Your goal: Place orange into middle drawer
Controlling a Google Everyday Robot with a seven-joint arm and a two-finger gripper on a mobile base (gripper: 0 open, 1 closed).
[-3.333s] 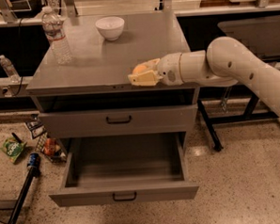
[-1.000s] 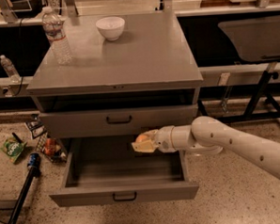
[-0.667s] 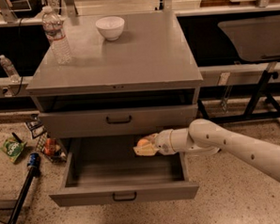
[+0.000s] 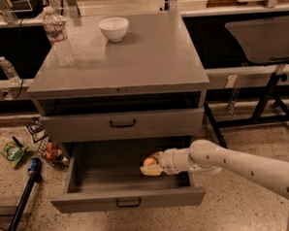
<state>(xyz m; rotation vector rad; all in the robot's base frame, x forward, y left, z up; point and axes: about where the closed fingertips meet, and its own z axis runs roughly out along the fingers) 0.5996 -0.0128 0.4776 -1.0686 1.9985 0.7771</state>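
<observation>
The orange (image 4: 149,161) is a small round orange-yellow fruit held between the pale fingers of my gripper (image 4: 150,167). The gripper reaches in from the right on a white arm (image 4: 234,163). It is low inside the open middle drawer (image 4: 91,203), over the right half of the drawer's floor. The drawer is pulled out wide, and its black bar handle (image 4: 128,203) shows on the front. I cannot tell whether the orange touches the drawer floor.
The closed upper drawer front (image 4: 123,123) hangs just above the gripper. On the cabinet top stand a white bowl (image 4: 113,27) and a water bottle (image 4: 58,37). A green packet (image 4: 13,153), small clutter and a blue-tipped pole (image 4: 23,201) lie on the floor at left. A black-framed table (image 4: 262,38) stands at right.
The arm came down from the cabinet top's front edge into the open middle drawer with the orange. In the last second it sank a little lower inside the drawer.
</observation>
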